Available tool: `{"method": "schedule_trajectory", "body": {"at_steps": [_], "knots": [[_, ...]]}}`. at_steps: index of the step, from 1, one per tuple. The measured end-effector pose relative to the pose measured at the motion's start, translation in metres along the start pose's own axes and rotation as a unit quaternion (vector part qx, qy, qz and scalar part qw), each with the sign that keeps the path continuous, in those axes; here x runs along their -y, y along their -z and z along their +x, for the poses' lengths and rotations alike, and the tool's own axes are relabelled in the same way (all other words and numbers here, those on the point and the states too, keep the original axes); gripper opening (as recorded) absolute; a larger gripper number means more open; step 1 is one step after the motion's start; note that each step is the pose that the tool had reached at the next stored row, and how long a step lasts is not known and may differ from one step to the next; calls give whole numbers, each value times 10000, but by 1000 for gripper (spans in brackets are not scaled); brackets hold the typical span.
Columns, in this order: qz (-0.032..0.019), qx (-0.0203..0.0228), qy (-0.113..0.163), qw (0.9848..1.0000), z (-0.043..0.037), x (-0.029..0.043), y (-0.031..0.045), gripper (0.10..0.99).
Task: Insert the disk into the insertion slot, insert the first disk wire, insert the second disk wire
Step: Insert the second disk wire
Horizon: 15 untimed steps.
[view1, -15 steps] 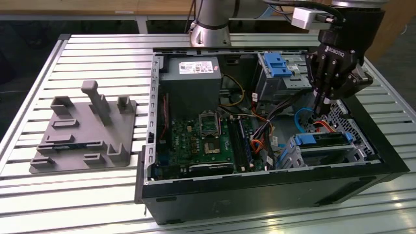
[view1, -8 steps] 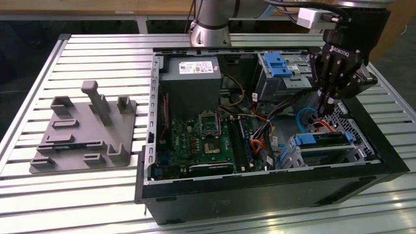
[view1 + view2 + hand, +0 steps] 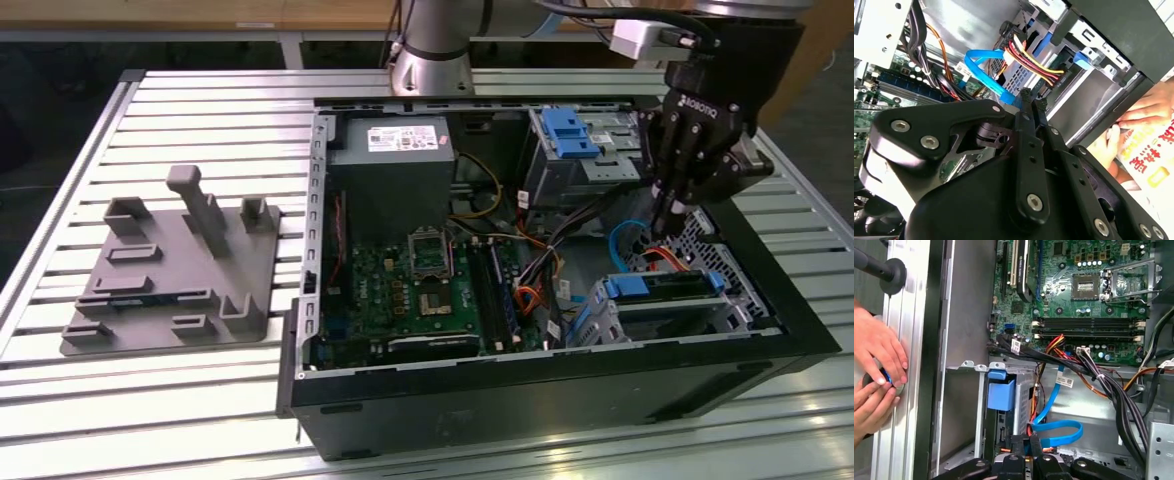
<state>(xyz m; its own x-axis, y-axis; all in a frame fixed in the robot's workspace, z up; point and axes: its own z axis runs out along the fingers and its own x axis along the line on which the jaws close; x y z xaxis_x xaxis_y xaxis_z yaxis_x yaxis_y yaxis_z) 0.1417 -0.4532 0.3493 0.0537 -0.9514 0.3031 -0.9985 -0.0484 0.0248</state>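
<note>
The black gripper (image 3: 1030,97) is nearest in the second wrist view, its fingers closed on the end of the second disk wire (image 3: 985,70). Its blue loop lies by the insertion slot (image 3: 721,262). Seating the plug likely needs a straight, gentle push. The fingertips hide the plug itself.

Claw (image 3: 663,212) low at the arm's end, pointing downward, fingers (image 3: 1026,107) closed on a wire, tips nearly touching.
</note>
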Motion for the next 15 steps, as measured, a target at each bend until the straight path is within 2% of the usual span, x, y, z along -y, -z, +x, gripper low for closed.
{"method": "schedule_trajectory", "body": {"at_steps": [6,7,8,11,14,15], "knots": [[-2,2,-3,10000,193,-10,-62,161],[-2,9,-5,10000,211,-11,-73,161],[-3,33,-11,10000,217,-12,-78,161],[-1,167,-29,9999,222,-12,-88,161],[13,377,-29,9993,232,-7,-93,161],[16,426,-28,9991,233,1,-93,161]]}}
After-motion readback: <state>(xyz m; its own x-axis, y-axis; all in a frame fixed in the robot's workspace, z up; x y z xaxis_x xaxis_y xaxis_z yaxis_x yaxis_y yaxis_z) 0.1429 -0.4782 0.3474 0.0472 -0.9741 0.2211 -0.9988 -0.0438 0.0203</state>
